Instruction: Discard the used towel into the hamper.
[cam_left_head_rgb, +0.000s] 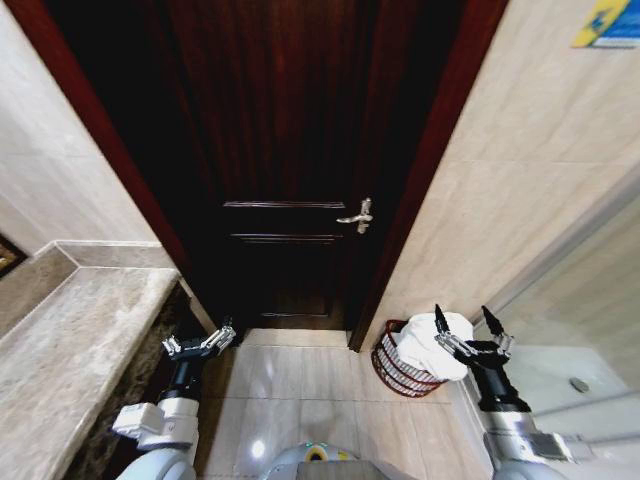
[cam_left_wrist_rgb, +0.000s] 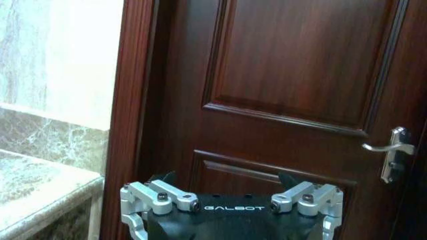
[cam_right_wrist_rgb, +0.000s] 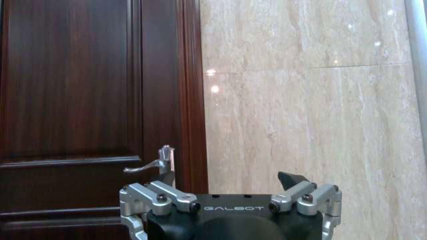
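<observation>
1. Your hamper stands on the tiled floor at the foot of the beige wall, just beside the door frame on the robot's right. The white towel is heaped in it, mounded above the rim and spilling slightly over the far side.

2. Your right gripper is held well above and short of that mound with its 2 fingers spread apart and nothing between them. From the head view alone you cannot tell whether the tips brush the cloth or clear it. The right wrist view looks at the door handle and the wall, which shows that they clear it.

3. Your left gripper is idle, low beside the marble counter, fingers apart and empty, facing the dark wooden door.

4. Expect the towel to handle as soft, light and limp (it will drape and sag from whatever point you pinch, not lift as 1 piece). If it needs settling, take the top of the mound, where the folds bunch thick enough to bite. An edge hanging over the rim would likely slip or drag.

5. The hamper looks light and narrows toward its base, so judge it easy to tip. Push straight down into the cloth, not sideways against the wire lattice.

6. By how things lie, the towel seems essentially delivered, with only the overhang left in doubt.
</observation>
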